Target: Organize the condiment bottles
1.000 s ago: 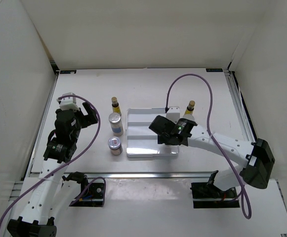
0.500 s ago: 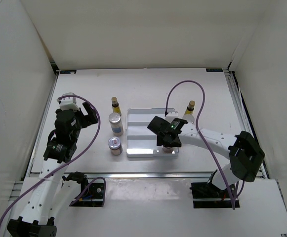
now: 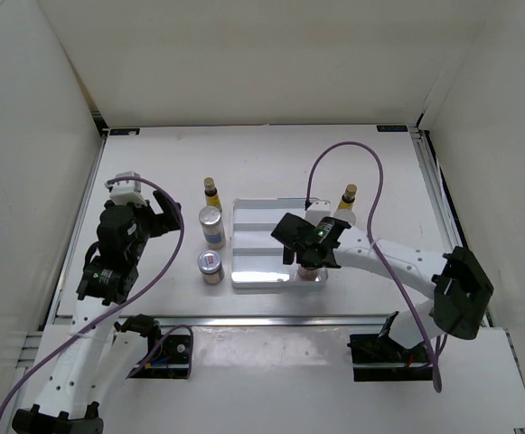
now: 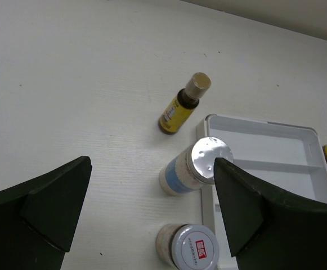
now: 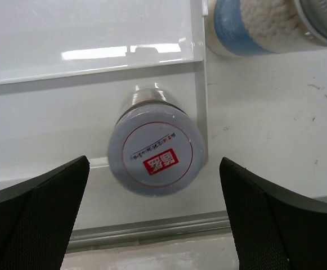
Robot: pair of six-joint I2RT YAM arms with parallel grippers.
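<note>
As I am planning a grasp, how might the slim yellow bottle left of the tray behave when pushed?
The yellow bottle stands upright, tall and narrow, so it probably tips easily. Round-bodied, it would likely roll once down.

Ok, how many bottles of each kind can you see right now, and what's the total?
Yellow bottles: 2
Silver-lid jars: 2, the second showing in the right wrist view
Red-label jars: 2
Total: 6
</note>
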